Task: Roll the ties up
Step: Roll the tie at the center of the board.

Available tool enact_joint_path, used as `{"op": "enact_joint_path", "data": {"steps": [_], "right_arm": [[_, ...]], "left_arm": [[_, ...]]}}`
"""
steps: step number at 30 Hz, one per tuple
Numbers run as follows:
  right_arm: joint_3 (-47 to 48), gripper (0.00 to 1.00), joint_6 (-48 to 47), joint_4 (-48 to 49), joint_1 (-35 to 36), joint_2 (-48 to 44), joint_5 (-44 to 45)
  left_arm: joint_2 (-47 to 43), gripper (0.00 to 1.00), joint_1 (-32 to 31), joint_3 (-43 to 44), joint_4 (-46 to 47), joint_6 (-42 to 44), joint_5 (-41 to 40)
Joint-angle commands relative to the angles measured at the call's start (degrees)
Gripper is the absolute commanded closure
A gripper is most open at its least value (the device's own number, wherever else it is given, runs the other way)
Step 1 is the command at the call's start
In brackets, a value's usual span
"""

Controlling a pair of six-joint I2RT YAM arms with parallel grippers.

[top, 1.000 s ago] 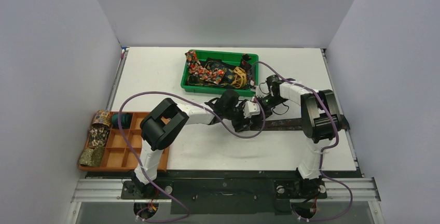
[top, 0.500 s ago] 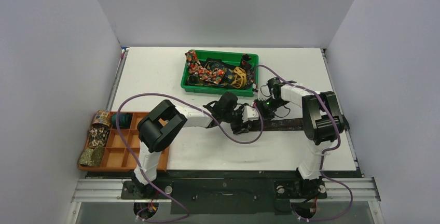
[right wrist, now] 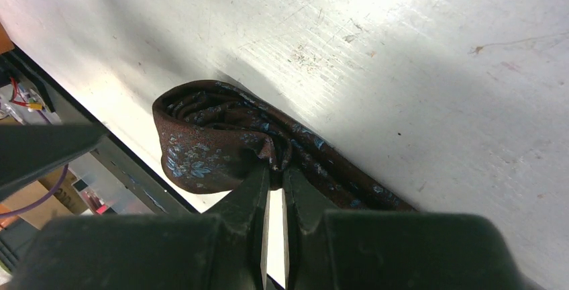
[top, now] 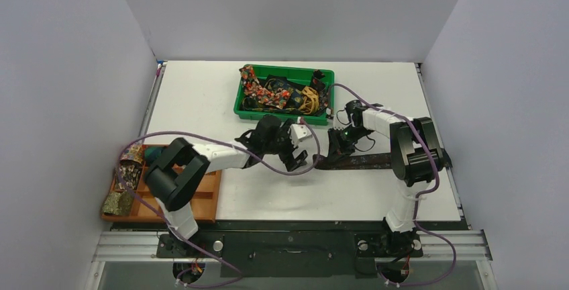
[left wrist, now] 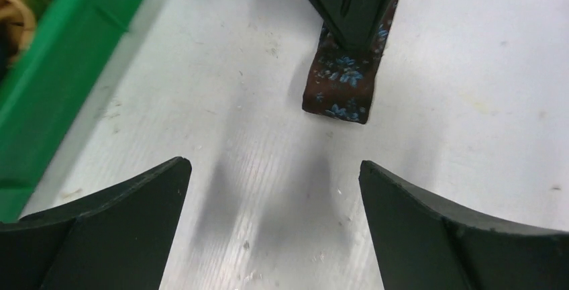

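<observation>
Fingers of the right gripper (right wrist: 275, 172) are closed to a narrow slit and pinch a fold of the brown tie (right wrist: 201, 142). The fabric is dark brown with small blue flowers. At the pinch point the tie's end is turned into a loose, partly wound coil that rests on the white table (right wrist: 436, 68). A flat length of the same tie trails away from the coil along the surface.

In the overhead view, the right gripper (top: 333, 148) sits at the left end of the brown tie (top: 355, 161). The rest of the tie runs as a straight strip to the right and passes beneath the right arm.

The left gripper (left wrist: 274, 166) has its two fingers spread wide over bare table, with nothing between them. The brown tie (left wrist: 342, 85) lies ahead of it, apart from both fingers, with the right gripper's dark fingers above the fabric. Overhead, the left gripper (top: 300, 148) is just to the left of the coiled end.

Behind both grippers, a green bin (top: 282, 113) holds a tangle of loose ties (top: 278, 92) in red floral, dark and yellow. At the table's near left edge, an orange divided tray (top: 161, 199) holds rolled ties (top: 127, 172) in its leftmost compartments.
</observation>
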Motion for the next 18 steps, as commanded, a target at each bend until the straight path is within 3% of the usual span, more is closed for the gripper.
{"op": "enact_joint_path", "data": {"steps": [1, 3, 5, 6, 8, 16, 18], "right_arm": [[-1.93, 1.0, -4.6, 4.99, 2.0, 0.72, 9.17], [-1.35, 1.0, -5.06, 4.66, 3.1, 0.77, 8.43], [-0.9, 1.0, -5.63, 4.09, 4.13, 1.2, 7.39], [-0.75, 1.0, -5.73, 4.07, 4.75, 1.37, 7.15], [-0.65, 1.0, -5.95, 4.01, 5.67, 1.56, 6.29], [-1.15, 1.0, -3.74, 5.18, 7.48, 2.82, 4.19], [-1.52, 1.0, -2.25, 5.87, 7.43, 3.24, 3.41]], "left_arm": [[-14.33, 0.03, -0.23, -9.46, 20.01, -8.54, -5.56], [-16.91, 0.03, -0.08, -12.54, 20.6, -8.61, -4.29], [-17.24, 0.03, 0.85, -13.33, 17.56, -8.26, 2.29], [-16.91, 0.03, 1.27, -14.36, 18.25, -8.62, 7.23], [-15.7, 0.03, 1.57, -17.87, 24.23, -10.7, 9.13], [-7.8, 0.01, -0.14, -26.28, 43.49, -11.24, 6.63], [-4.54, 0.05, -0.38, -26.06, 47.56, -12.09, 6.68]]}}
